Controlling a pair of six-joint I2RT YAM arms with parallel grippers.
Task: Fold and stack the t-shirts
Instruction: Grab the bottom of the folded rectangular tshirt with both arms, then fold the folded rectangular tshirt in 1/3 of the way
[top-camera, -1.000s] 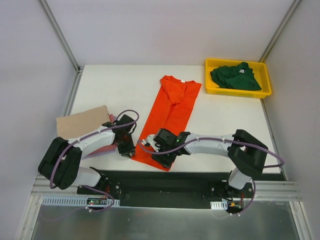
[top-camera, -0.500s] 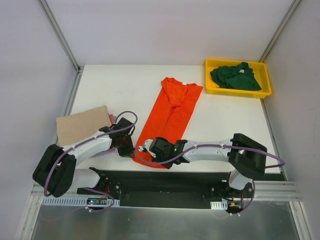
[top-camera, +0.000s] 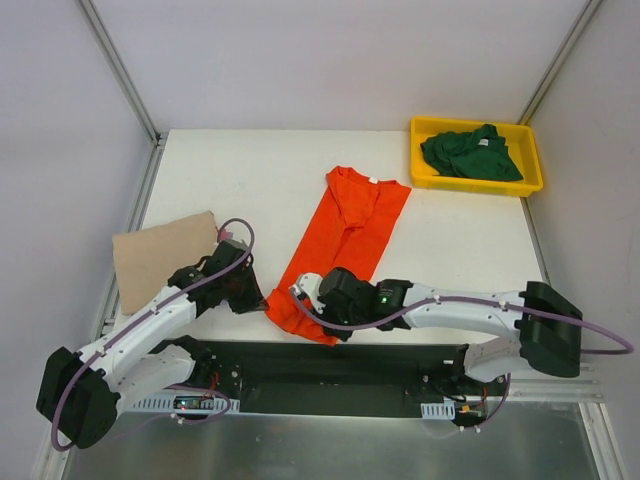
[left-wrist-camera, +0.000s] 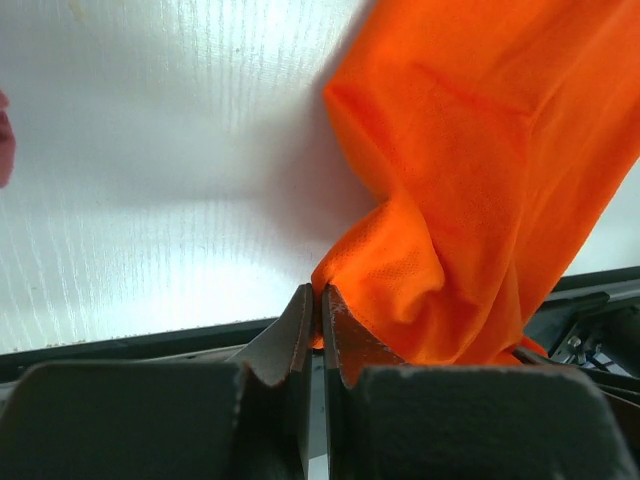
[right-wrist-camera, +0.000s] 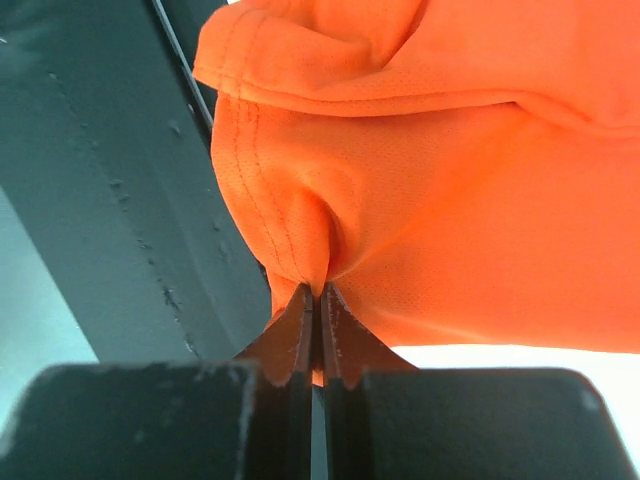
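Orange-red t-shirt pulled nearer — left tool, right tool pinch its hem.

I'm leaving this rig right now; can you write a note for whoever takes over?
Grippers: the left gripper is shut on the near hem of the orange shirt. The right gripper is shut on the same hem, beside it.
Things: the orange shirt lies as a narrow strip on the table, collar far. The tan shirt lies folded at the left. The green shirt is crumpled in the tray.
Done: tan folded.
Left: finish and stack orange, then green.
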